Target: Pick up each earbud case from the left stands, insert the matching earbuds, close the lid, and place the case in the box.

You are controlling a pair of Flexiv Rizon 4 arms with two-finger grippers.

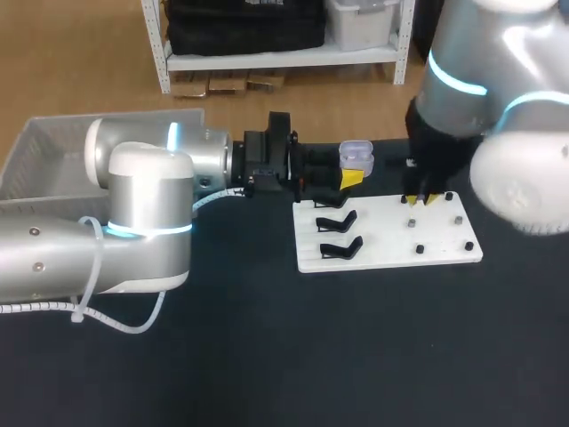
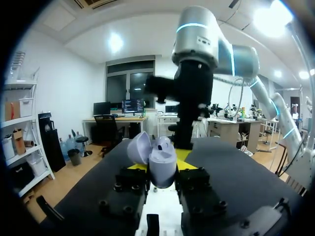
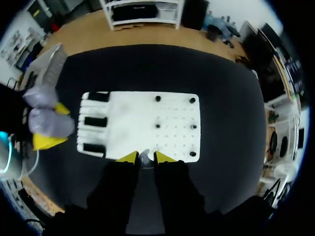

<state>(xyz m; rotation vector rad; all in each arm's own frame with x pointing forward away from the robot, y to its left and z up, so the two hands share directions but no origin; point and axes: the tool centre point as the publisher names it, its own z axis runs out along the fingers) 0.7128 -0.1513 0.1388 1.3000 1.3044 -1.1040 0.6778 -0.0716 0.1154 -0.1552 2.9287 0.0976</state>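
My left gripper is shut on a lavender earbud case with its lid open, held in the air just behind the white board's back left corner. In the left wrist view the case sits between the yellow fingertips, lid tipped to one side. My right gripper moves above the board's back right part. In the right wrist view a small pale earbud shows between its fingertips. The case hangs off that board's stand side.
Black stands line the board's left side; small black pegs dot its right side. A grey box stands at the table's far left, partly behind my left arm. The dark tabletop stretches toward the front.
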